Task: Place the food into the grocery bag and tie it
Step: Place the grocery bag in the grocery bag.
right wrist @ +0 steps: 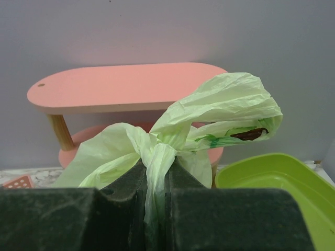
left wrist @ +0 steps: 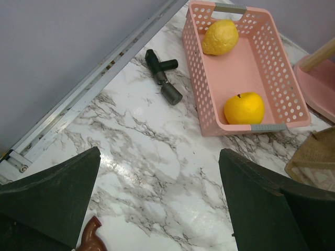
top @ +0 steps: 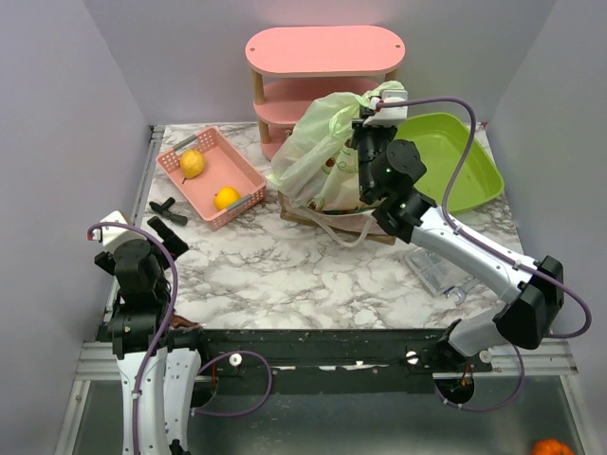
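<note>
Looks to me like this one's nearly wrapped up. The grocery bag (top: pixel 318 156) sits bulging at the back of the bench (top: pixel 285 275), right in front of the pink shelf (top: pixel 325 47). Shapes show through the plastic, though I can't make out which food is which. Its top is gathered into what looks like a knot (right wrist: pixel 157 149), and the right pincer (right wrist: pixel 155 183) is clamped tight on the plastic just below it. My guess is packing's done and tying is at the final cinch. The left pincer (left wrist: pixel 157 201) hangs wide open over the near-left bench, holding nothing. A pear (left wrist: pixel 220 37) and a round yellow fruit (left wrist: pixel 244 107) lie in the pink basket (left wrist: pixel 201 83). No idea if those count.
</note>
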Tool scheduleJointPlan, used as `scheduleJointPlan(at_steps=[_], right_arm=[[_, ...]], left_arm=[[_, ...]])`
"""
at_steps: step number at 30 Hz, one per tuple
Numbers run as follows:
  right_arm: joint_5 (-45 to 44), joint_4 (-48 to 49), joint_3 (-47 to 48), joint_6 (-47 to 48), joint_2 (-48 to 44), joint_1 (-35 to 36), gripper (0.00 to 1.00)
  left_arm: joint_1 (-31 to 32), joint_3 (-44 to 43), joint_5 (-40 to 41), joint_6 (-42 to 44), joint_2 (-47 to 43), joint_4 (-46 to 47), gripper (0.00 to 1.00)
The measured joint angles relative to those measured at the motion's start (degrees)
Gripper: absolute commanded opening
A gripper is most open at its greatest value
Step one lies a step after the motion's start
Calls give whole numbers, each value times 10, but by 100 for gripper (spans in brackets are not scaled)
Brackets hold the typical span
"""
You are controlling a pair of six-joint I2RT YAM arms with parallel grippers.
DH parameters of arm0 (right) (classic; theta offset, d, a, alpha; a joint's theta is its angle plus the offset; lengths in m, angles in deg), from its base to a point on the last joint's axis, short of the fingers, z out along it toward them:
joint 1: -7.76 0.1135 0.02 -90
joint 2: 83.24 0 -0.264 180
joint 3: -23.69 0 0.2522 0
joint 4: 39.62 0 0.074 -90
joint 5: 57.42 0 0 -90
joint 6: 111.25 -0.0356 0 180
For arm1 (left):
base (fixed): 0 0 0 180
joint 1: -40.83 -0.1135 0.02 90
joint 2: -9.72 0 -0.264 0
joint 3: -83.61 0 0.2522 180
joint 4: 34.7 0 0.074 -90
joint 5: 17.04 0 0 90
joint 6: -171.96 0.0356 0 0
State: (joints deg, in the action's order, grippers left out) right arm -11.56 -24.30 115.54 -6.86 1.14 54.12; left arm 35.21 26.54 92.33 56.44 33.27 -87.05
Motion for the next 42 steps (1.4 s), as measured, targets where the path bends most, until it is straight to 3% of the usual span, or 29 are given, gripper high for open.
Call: scheduleJointPlan(at_steps=[23,34,42], right_arm=[[-11,-70,-140,-49,-121,-46,1],[234,-169,-120,-163,-82,-49,1],[302,-193,-115,-234,-10,-49,1]], left_arm=[[0,0,-1,0,0,0,99],[0,0,-2,0,-2,0,99],[0,1,-2,0,-3,2,99]])
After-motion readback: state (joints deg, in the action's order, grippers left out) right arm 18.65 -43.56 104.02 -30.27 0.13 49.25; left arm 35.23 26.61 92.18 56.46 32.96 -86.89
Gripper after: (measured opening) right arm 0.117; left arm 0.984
